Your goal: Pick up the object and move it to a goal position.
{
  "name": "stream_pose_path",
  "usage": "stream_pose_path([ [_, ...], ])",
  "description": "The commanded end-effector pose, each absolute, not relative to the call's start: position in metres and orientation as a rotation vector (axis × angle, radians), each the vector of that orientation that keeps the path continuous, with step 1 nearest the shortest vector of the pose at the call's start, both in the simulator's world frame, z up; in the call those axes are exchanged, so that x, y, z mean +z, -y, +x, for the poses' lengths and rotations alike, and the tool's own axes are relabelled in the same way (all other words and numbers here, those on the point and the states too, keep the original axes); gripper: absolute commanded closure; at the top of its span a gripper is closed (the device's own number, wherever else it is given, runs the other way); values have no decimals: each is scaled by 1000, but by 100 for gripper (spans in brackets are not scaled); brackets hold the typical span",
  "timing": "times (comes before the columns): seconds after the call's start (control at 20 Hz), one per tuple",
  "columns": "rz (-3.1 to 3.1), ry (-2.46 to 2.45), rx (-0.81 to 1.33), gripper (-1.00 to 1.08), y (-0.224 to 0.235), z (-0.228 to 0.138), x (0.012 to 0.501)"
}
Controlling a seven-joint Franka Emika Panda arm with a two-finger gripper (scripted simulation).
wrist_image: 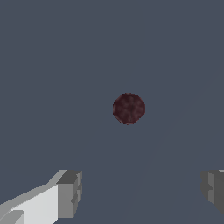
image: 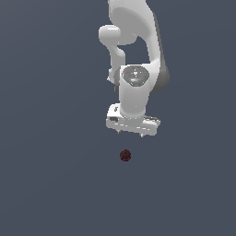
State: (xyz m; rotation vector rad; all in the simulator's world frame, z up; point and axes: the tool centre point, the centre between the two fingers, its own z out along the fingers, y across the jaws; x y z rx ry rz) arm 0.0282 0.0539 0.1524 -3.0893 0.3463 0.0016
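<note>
The object is a tiny dark maroon-red ball (image: 125, 155) with a faintly speckled surface, lying on the plain grey-blue ground. My white gripper (image: 131, 133) hangs above it, a little toward the exterior view's right. In the wrist view the ball (wrist_image: 129, 108) sits ahead of the gap between my two grey fingertips (wrist_image: 70, 194), which stand wide apart. The gripper (wrist_image: 140, 192) is open and empty, clear of the ball.
The white arm (image: 136, 55) rises from the gripper toward the top of the exterior view. Around the ball there is only the uniform grey-blue ground (image: 55, 175). No goal marker shows.
</note>
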Motion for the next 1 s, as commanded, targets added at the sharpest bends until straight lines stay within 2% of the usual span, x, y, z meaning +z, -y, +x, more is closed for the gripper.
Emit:
stream_pose_path([
  [0.0, -3075, -457, 5, -92, -52, 33, 146],
  [0.95, -2866, -1256, 11, -92, -42, 67, 98],
])
